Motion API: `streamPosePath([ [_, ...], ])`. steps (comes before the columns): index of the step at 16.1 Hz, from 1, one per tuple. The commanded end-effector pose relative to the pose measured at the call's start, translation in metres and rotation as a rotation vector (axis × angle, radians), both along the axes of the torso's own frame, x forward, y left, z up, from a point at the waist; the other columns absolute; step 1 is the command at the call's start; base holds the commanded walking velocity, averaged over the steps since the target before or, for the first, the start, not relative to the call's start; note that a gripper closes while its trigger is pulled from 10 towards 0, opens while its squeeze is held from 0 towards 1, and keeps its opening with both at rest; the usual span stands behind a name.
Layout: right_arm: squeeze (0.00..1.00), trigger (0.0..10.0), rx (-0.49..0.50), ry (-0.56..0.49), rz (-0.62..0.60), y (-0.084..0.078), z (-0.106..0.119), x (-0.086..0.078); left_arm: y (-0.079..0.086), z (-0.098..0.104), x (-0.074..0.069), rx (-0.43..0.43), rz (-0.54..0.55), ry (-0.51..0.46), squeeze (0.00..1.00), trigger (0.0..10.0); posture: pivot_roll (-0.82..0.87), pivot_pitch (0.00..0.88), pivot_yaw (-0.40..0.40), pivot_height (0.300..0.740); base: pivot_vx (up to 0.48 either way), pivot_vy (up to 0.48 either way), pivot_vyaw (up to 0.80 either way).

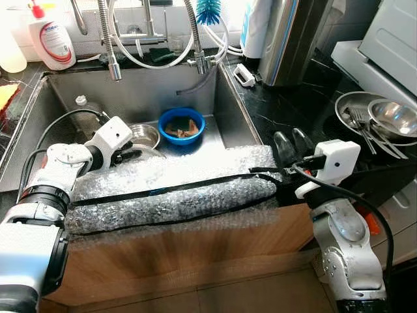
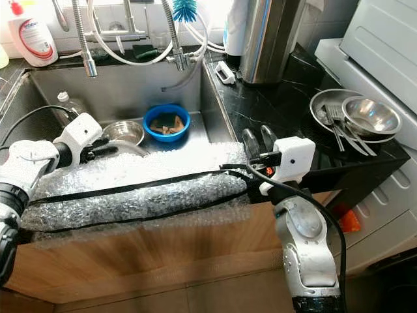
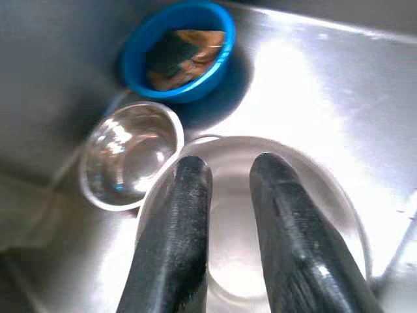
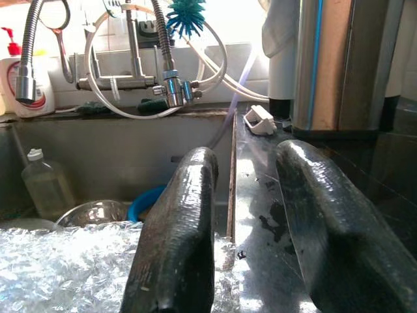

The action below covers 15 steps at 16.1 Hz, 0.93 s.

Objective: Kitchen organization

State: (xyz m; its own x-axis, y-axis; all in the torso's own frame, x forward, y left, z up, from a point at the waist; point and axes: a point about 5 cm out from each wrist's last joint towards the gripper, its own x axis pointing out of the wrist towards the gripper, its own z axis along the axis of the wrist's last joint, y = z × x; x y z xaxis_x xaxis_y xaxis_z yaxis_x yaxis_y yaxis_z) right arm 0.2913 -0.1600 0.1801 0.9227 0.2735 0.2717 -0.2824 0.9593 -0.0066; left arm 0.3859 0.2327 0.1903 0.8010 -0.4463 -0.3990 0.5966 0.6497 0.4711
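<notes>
In the steel sink (image 1: 140, 91) stand a blue bowl (image 1: 182, 127) holding a sponge and scraps, and a small steel bowl (image 1: 144, 135) beside it. My left gripper (image 3: 231, 163) reaches down into the sink, open, with its fingers just above a wide shallow steel dish (image 3: 319, 215). Nothing lies between them. In the eye views the left gripper (image 1: 132, 155) sits just behind the bubble wrap. My right gripper (image 1: 291, 138) hovers open and empty over the black counter (image 1: 273, 104), right of the sink.
Bubble wrap (image 1: 176, 189) taped with black strips covers the sink's front edge. A clear bottle (image 1: 85, 107) stands in the sink's far left corner. Faucet hoses (image 1: 111, 39) and a soap bottle (image 1: 51, 39) line the back. Steel dishes with cutlery (image 1: 374, 120) sit at the right.
</notes>
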Motion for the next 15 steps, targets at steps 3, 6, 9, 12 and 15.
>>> streamPosePath([
  [3, 0.0, 10.0, 0.002, 0.003, 0.009, 0.003, 0.0, 0.001, -0.005, -0.011, -0.005, -0.014, -0.086, 0.095, 1.0, 10.0, 0.06, 0.091, -0.001, 0.74, 0.0, 0.0, 0.0],
  [6, 0.0, 10.0, 0.003, 0.001, 0.006, 0.002, 0.001, 0.001, -0.006, 0.002, -0.002, -0.084, -0.07, -0.021, 0.0, 10.0, 0.05, 0.093, -0.004, 0.74, 0.0, 0.0, 0.0],
  [9, 0.0, 10.0, 0.008, -0.005, 0.002, 0.003, 0.002, 0.002, 0.013, 0.038, 0.001, -0.233, 0.07, -0.304, 0.0, 10.0, 0.05, 0.091, -0.004, 0.74, 0.0, 0.0, 0.0],
  [12, 0.0, 10.0, 0.009, -0.005, 0.007, 0.004, 0.002, 0.002, 0.034, 0.053, -0.009, -0.254, 0.156, -0.485, 0.0, 10.0, 0.06, 0.087, -0.003, 0.74, 0.0, 0.0, 0.0],
  [15, 0.0, 10.0, 0.006, -0.017, 0.0, 0.003, 0.005, 0.005, 0.059, 0.057, -0.035, -0.306, 0.296, -0.707, 0.0, 10.0, 0.05, 0.076, -0.001, 0.74, 0.0, 0.0, 0.0],
])
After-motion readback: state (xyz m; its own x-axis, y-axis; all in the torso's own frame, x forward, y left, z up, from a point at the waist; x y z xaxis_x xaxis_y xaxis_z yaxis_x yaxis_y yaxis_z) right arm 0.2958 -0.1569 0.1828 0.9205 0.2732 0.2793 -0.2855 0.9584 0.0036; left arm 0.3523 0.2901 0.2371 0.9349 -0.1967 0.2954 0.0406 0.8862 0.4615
